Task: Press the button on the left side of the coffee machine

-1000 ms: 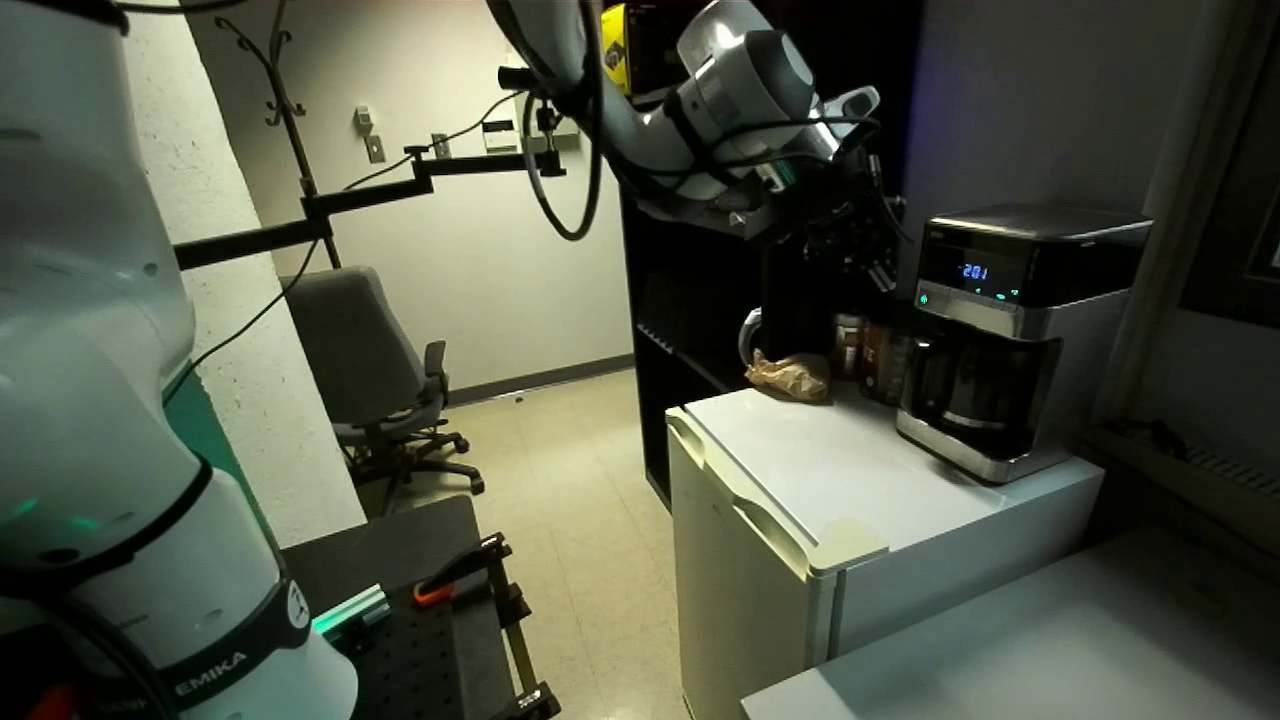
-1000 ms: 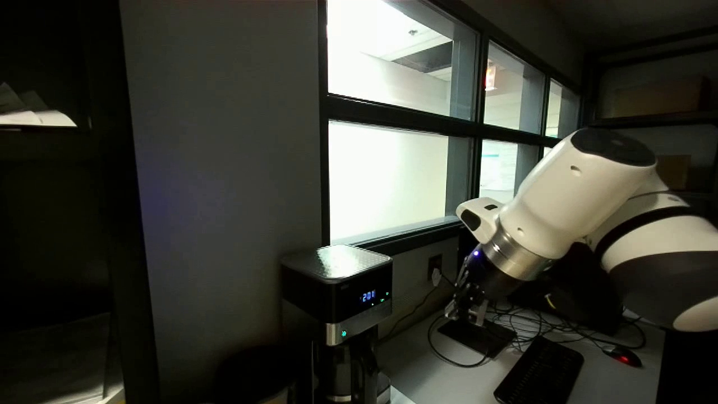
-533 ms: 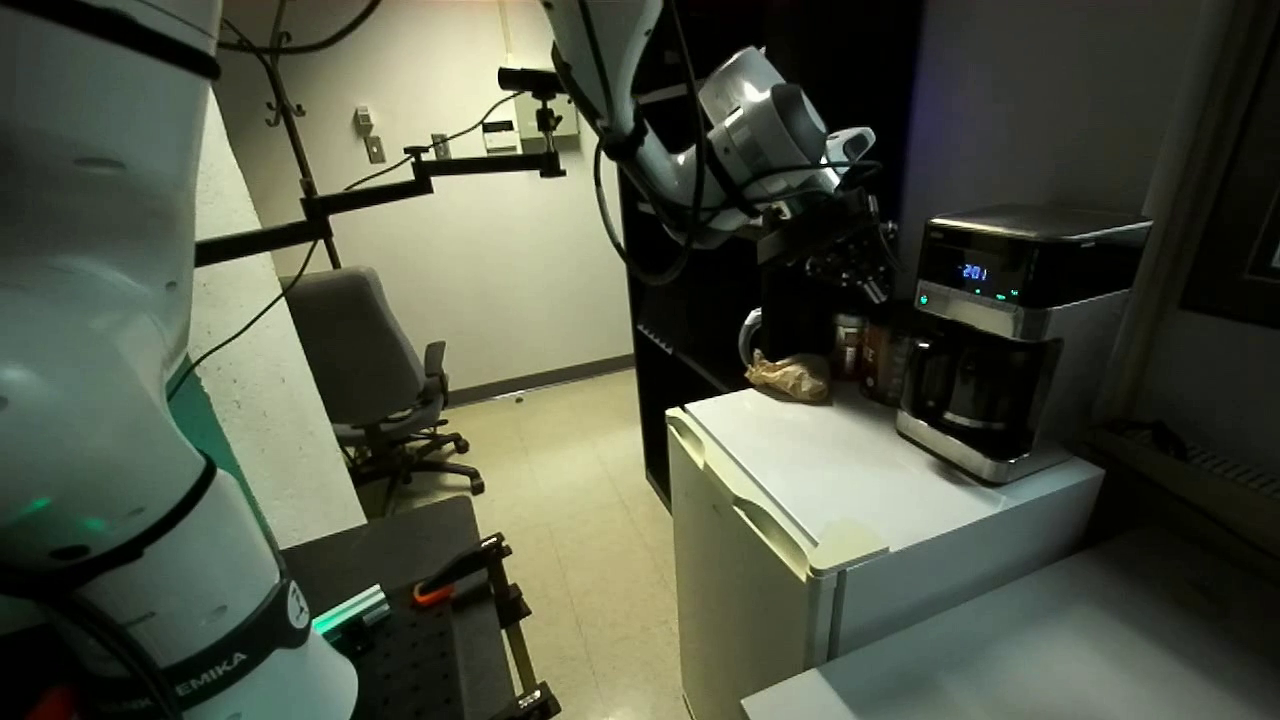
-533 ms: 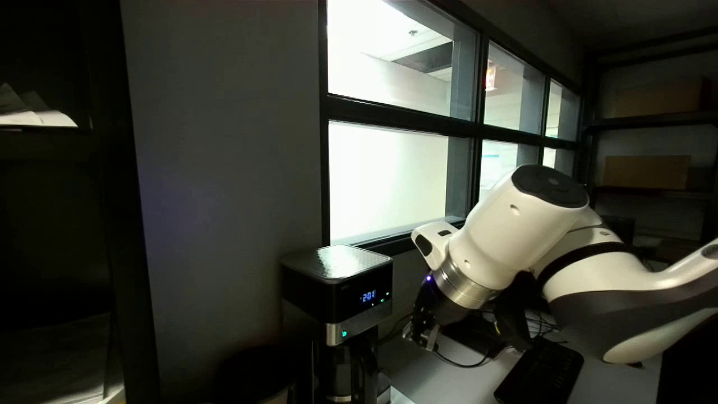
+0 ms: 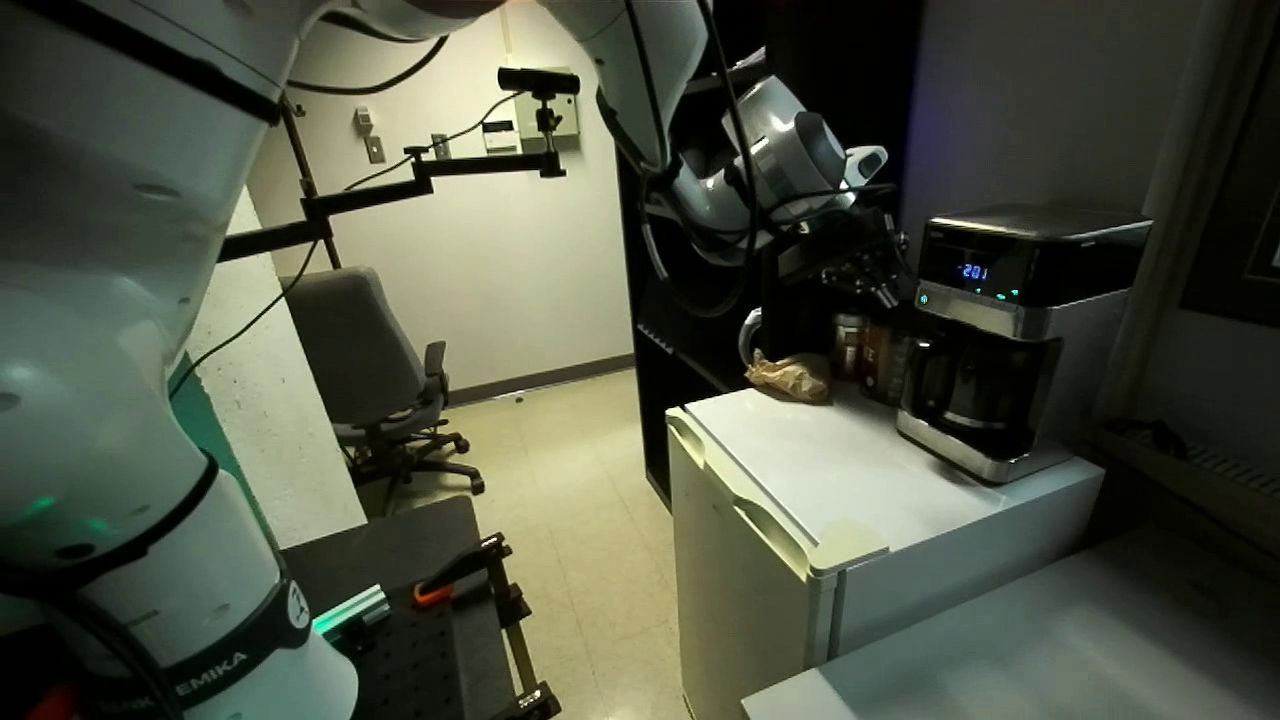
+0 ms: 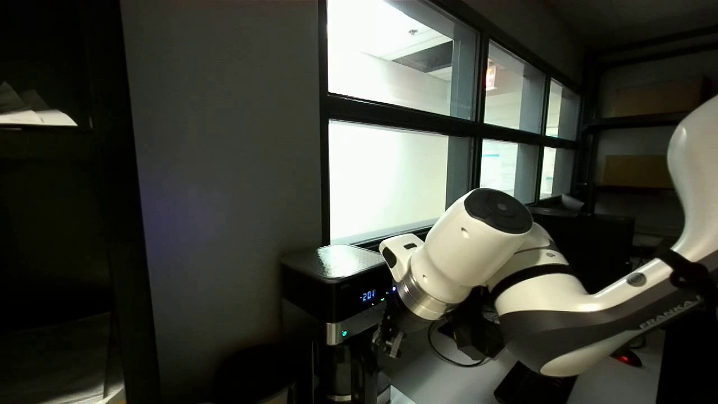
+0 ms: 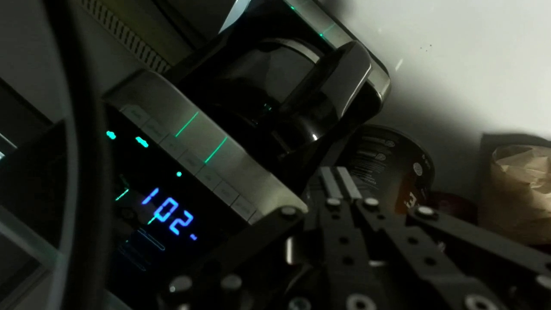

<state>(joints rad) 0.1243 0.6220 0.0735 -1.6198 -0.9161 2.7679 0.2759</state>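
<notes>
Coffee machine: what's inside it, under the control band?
A dark carafe, its handle toward the front, sits in the lower part of the coffee machine. What lies behind the carafe is covered by it; its contents are too dark to make out.

Obs. gripper nr. coffee mach., apart; note blue-lit display, carafe in mach., brn. bag on wht. cabinet.

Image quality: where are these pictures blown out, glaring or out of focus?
In an exterior view, much of the window is blown out and glare catches the top of the coffee machine; in the wrist view, the foreground cable is blurred, while the blue digits look sharper.
</notes>
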